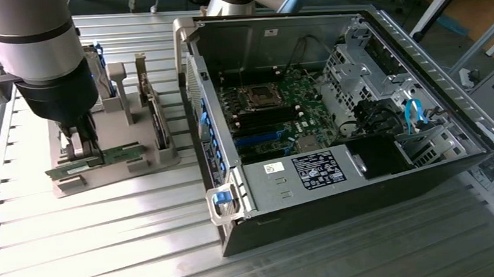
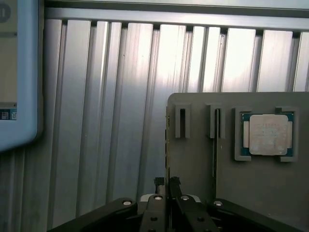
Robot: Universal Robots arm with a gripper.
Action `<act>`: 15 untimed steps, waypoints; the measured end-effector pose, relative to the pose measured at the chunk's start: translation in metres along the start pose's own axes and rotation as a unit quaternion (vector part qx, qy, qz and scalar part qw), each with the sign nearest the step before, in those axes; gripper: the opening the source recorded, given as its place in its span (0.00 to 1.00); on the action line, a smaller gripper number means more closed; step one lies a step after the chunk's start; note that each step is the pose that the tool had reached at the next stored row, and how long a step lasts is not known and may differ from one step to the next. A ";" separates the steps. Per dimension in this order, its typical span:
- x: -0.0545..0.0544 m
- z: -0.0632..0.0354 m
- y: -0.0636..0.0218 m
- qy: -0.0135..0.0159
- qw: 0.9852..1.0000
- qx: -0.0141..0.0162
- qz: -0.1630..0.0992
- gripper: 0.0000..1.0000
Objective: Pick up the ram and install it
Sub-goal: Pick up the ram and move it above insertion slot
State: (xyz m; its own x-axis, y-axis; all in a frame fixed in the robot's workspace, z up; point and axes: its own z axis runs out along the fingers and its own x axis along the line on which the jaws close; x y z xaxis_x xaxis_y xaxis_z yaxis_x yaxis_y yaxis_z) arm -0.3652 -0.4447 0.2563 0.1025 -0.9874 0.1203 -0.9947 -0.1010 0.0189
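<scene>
- Right now the gripper (image 2: 167, 183) has its two fingers pressed close together, pinching the ram (image 2: 167, 140) by its thin top edge.
- The ram is a long green stick. It stands on its long edge at one outer side of the gray holder (image 2: 193, 164), far across the holder from the square CPU chip (image 2: 268, 134).
- I cannot tell if the ram sits in the holder or is a tiny bit off it.
- Seen from the exterior view, the fingers grip the ram close to the middle of its length. Both ends stick out about the same, so I think it should hang level and not tip.
- To do this step well, I think the lift should go straight up from the holder, slow and with no twist. The stick is thin and could bend or catch on the holder's gray posts.
- The pinch should be firm enough that the ram cannot slip, but not so hard that it hurts the little black chips.
- The open computer case (image 1: 335, 191) sits just beside the holder, on the exterior view's right, on the same metal table (image 1: 108, 234). The ram is not in the case yet.
</scene>
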 end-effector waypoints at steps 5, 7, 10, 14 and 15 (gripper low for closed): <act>0.001 -0.0065 0.0001 0.000 1.000 0.000 0.000 0.13; 0.001 -0.0092 0.0002 0.000 1.000 0.000 0.000 0.13; 0.001 -0.0115 0.0002 0.000 1.000 0.000 0.000 0.13; 0.002 -0.0149 0.0003 0.000 1.000 0.000 0.000 0.13; 0.002 -0.0157 0.0003 0.000 1.000 0.000 0.000 0.13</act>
State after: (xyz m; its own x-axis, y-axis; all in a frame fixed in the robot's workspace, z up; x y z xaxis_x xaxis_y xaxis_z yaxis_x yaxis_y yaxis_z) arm -0.3652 -0.4447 0.2721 0.1025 -0.9874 0.1203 -0.9947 -0.1010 0.0189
